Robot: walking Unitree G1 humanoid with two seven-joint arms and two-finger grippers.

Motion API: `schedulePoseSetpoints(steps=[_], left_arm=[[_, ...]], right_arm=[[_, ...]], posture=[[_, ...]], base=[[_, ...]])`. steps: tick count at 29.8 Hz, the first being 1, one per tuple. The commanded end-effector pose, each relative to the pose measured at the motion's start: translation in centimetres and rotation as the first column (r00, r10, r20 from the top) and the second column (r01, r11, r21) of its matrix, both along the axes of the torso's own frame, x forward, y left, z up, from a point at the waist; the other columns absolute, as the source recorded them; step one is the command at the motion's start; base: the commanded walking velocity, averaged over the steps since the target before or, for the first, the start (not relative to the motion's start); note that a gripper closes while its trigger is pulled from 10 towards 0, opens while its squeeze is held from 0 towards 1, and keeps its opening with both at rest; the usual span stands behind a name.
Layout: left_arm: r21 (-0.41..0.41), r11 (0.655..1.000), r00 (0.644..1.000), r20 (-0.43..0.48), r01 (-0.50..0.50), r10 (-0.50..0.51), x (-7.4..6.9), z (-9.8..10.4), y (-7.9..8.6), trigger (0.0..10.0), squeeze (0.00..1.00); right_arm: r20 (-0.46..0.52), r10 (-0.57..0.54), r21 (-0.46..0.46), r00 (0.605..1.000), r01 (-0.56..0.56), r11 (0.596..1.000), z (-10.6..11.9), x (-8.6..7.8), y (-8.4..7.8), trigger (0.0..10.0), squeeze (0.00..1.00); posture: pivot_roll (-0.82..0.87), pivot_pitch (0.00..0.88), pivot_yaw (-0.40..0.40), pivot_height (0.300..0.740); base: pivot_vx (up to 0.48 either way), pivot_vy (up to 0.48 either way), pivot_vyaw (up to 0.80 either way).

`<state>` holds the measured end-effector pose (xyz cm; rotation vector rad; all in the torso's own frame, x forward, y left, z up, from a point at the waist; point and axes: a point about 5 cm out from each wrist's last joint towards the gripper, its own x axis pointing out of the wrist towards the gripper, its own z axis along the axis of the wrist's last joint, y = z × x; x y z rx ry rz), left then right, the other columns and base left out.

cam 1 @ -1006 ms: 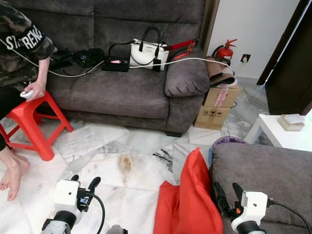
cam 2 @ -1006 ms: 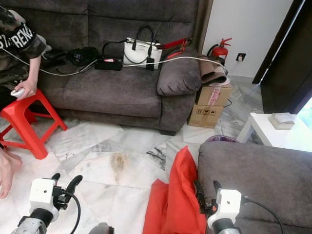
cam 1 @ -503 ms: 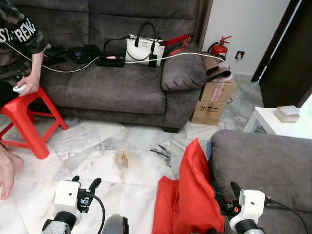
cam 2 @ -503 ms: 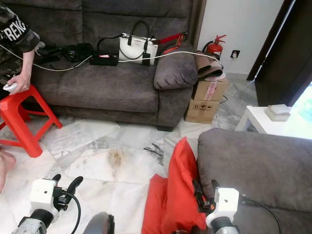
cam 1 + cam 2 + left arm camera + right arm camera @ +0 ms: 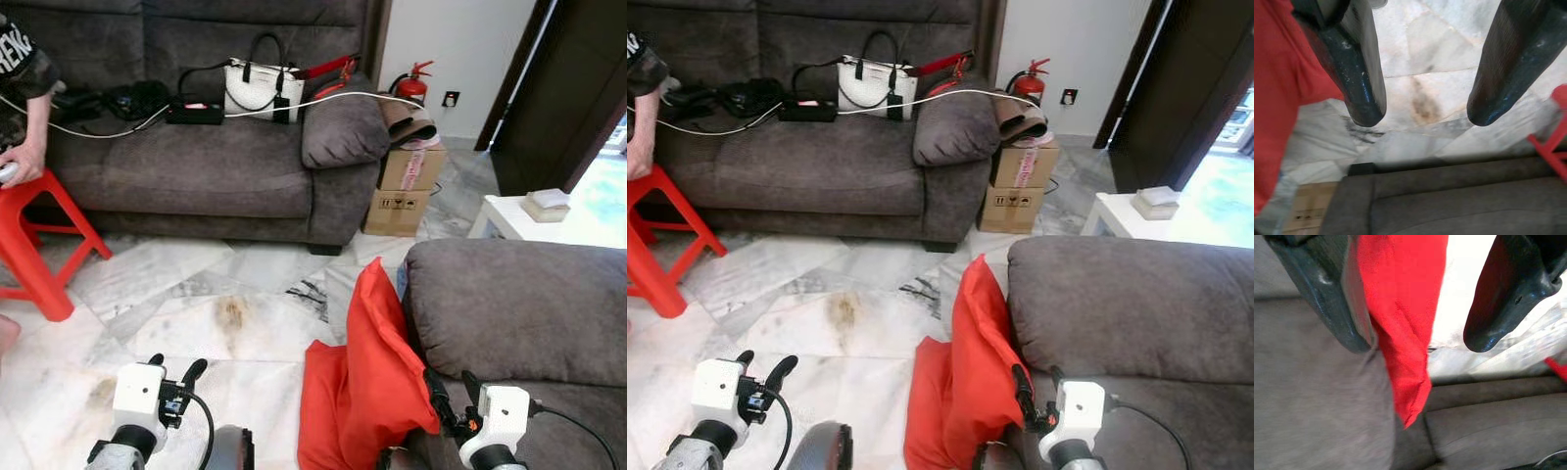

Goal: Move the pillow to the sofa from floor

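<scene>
My head camera has swung to the right since the earlier frame, so the near sofa arm now fills more of the lower right and the seated person has slid almost off the left edge; the things themselves have not moved. The bright red fabric pillow stands on the pale marble floor, leaning upright against the left side of the near grey fabric sofa and touching it. My right gripper sits low at the near right, just beside the pillow's right edge. From the right wrist, its fingers are spread apart with a fold of the red pillow between them, next to one finger and not pinched. My left gripper hovers over the floor at the near left, well apart from the pillow, fingers open with nothing between them.

Across the room the long dark grey sofa carries a white handbag with black handles, a black power brick and a white cable running over its arm. A red plastic stool stands at the far left with a person's hand resting on it. Right of that sofa are stacked cardboard boxes, a red fire extinguisher and a white tabletop.
</scene>
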<state>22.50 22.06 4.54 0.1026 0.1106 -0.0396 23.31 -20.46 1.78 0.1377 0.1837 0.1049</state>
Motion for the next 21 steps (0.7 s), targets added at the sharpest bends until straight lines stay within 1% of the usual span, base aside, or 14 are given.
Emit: schedulePoseSetpoints(steps=[1, 8, 10, 11, 12, 14, 16, 17, 19, 21], left_arm=[[0.001, 1.0, 1.0, -0.023, 0.012, -0.012, -0.2, -0.4, -0.1, 10.0, 0.0], [-0.01, 1.0, 0.999, -0.039, 0.017, -0.018, -0.3, -0.6, -0.2, 10.0, 0.0], [-0.015, 1.0, 0.999, -0.042, 0.019, -0.02, -0.2, -0.6, -0.3, 10.0, 0.0], [-0.015, 1.0, 0.999, -0.042, 0.019, -0.02, -0.2, -0.6, -0.3, 10.0, 0.0], [-0.017, 1.0, 0.999, -0.042, 0.021, -0.022, -0.2, -0.6, -0.3, 10.0, 0.0], [-0.019, 1.0, 0.999, -0.043, 0.023, -0.024, -0.2, -0.6, -0.4, 10.0, 0.0], [-0.019, 1.0, 0.999, -0.043, 0.023, -0.024, -0.2, -0.6, -0.4, 10.0, 0.0], [-0.019, 1.0, 0.999, -0.043, 0.024, -0.025, -0.2, -0.5, -0.4, 10.0, 0.0], [-0.019, 0.999, 0.999, -0.041, 0.026, -0.027, -0.3, -0.5, -0.4, 10.0, 0.0], [-0.018, 0.999, 0.999, -0.041, 0.027, -0.027, -0.3, -0.4, -0.5, 10.0, 0.0]], right_arm=[[-0.014, 0.008, 0.001, 1.0, -0.008, 1.0, -0.2, -0.1, 0.2, 10.0, 0.0], [-0.068, 0.035, -0.015, 0.997, -0.037, 0.999, -1.1, -0.4, 0.5, 10.0, 0.0], [-0.1, 0.037, -0.03, 0.994, -0.04, 0.999, -1.7, -0.4, 0.7, 10.0, 0.0], [-0.1, 0.037, -0.03, 0.994, -0.04, 0.999, -1.7, -0.4, 0.7, 10.0, 0.0], [-0.125, 0.034, -0.031, 0.992, -0.038, 0.999, -2.2, -0.3, 1.0, 10.0, 0.0], [-0.142, 0.031, -0.029, 0.989, -0.036, 0.999, -2.6, -0.3, 1.1, 10.0, 0.0], [-0.197, 0.037, -0.045, 0.98, -0.046, 0.998, -3.5, -0.1, 1.7, 10.0, 0.0], [-0.21, 0.038, -0.047, 0.977, -0.049, 0.998, -3.7, -0.1, 1.8, 10.0, 0.0], [-0.244, 0.032, -0.039, 0.969, -0.042, 0.998, -4.3, 0.0, 2.2, 10.0, 0.0], [-0.277, 0.031, -0.03, 0.96, -0.041, 0.999, -4.8, 0.4, 2.9, 10.0, 0.0]], posture=[[0.12, 0.097, -0.014, 0.585], [0.11, 0.099, -0.014, 0.585], [0.11, 0.099, -0.014, 0.585], [0.11, 0.099, -0.014, 0.585], [0.12, 0.102, -0.012, 0.585], [0.12, 0.102, -0.012, 0.585], [0.13, 0.108, -0.009, 0.585], [0.13, 0.112, -0.008, 0.585], [0.14, 0.119, -0.006, 0.585], [0.15, 0.129, -0.002, 0.585]], base=[[0.0, 0.0, 0.0], [0.0, 0.0, 0.0], [0.0, 0.0, 0.0], [0.0, 0.0, 0.0], [0.0, 0.0, 0.0], [0.0, 0.0, 0.0], [0.0, 0.0, 0.0], [0.0, 0.0, 0.0], [0.0, 0.0, 0.0], [0.0, 0.0, 0.0]])
